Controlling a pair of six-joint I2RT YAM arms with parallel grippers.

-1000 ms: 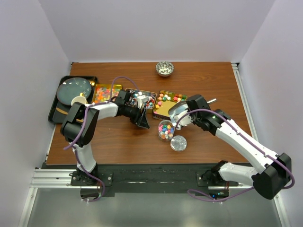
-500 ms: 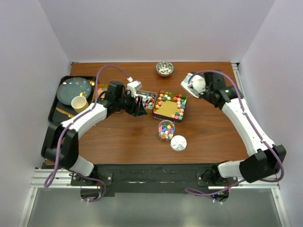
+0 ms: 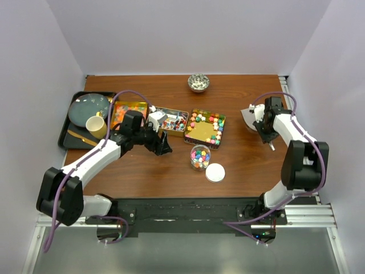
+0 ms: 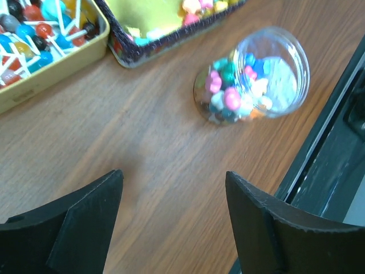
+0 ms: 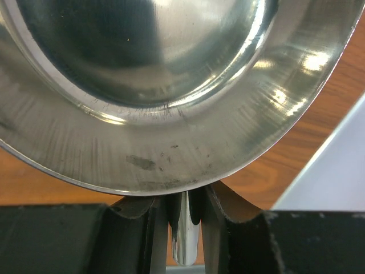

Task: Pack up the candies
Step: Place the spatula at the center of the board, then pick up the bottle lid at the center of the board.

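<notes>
Where the candies (image 3: pixel 199 158) sit: some are in the open jar just below the middle of the top view, and the rest are spread over three tins in a row across mid-frame.
Jar (image 4: pixel 251 74): clear and round, standing upright with the mouth open. It's partly full of a jumble of pink, green, blue and white bits.
Lid (image 3: pixel 215 172): flat white disc lying on the wood just beside the jar, to its lower right.
Left tin (image 3: pixel 126 109): rectangular and packed with glossy orange-red-yellow gummies, with the left arm partly covering it.
Middle tin (image 4: pixel 57 74): pale cream metal with rounded corners. It holds red, blue and white wrapped pieces with thin white sticks poking every which way.
Right tin (image 3: pixel 201 132): dark patterned wall and a yellow lining. Bright star-shaped pieces sit around the edges and the middle is bare.
Small bowl (image 3: pixel 198 83): white with a dark green pattern, top centre of the frame. Its contents are too small to make out.
Tray (image 3: pixel 64 136): black, at the left edge, carrying a round teal plate (image 3: pixel 88 107) and a cream cup (image 3: pixel 96 124).
Left gripper (image 4: pixel 173 177): matte black wedge fingers spread wide with nothing between them, hanging over bare wood left of the jar.
Right gripper (image 5: pixel 182 211): pinched narrow on the thin handle of a metal scoop (image 5: pixel 148 85), over at the right side of the top view.
Scoop finish: polished steel with a round bowl, fine scratches and bright reflections.
Table (image 3: pixel 251 165): brown wood with visible grain.
</notes>
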